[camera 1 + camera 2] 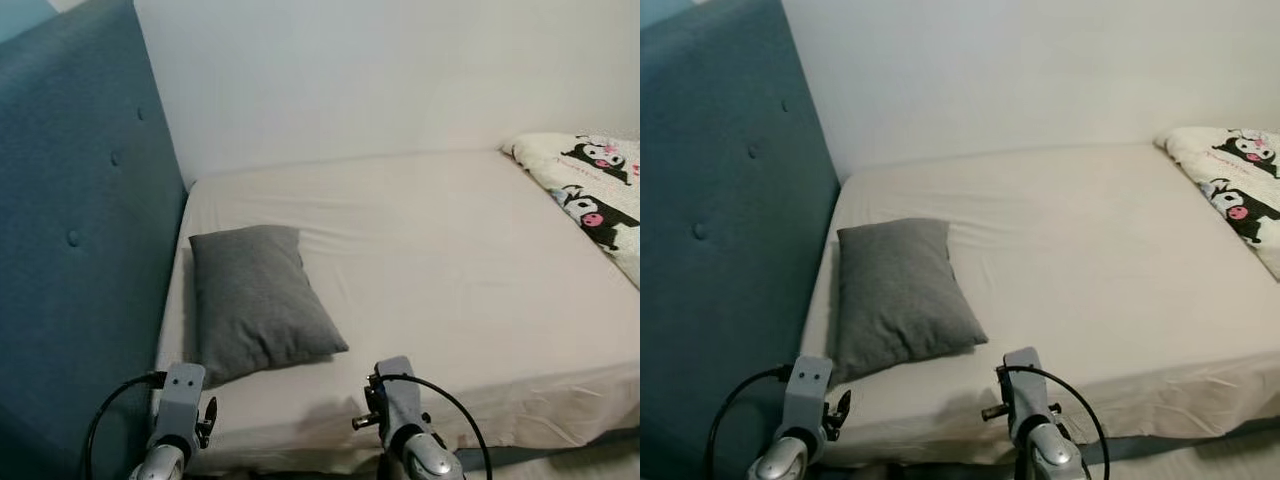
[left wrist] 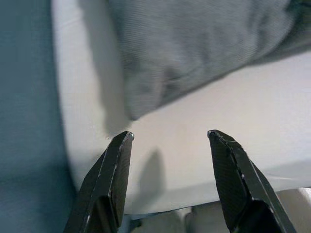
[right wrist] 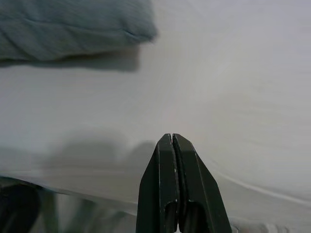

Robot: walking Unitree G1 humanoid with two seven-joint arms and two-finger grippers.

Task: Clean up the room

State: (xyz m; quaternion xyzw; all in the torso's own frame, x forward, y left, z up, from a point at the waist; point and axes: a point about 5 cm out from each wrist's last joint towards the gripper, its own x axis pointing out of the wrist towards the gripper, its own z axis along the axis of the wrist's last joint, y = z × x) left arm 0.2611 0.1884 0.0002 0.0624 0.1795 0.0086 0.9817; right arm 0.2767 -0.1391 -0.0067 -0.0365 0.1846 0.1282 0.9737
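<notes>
Grey pillow on the bed, near its head end and front edge.

The pillow (image 1: 258,300) is plump, lightly creased, lying askew just beside the blue headboard (image 1: 70,230). The sheet (image 1: 440,270) stretches bare toward the cartoon-print blanket (image 1: 595,190) at the far corner. Left gripper (image 2: 167,141) hovers spread over the front edge; right gripper (image 3: 172,138) is clenched, empty.

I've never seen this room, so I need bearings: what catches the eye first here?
A grey pillow lies on the beige sheet of the bed, near the tall teal headboard on the robot's left. At the far right corner sits a cream blanket with black cartoon figures. Both grippers hover at the bed's near edge: the left gripper open near the pillow, the right gripper shut.
</notes>
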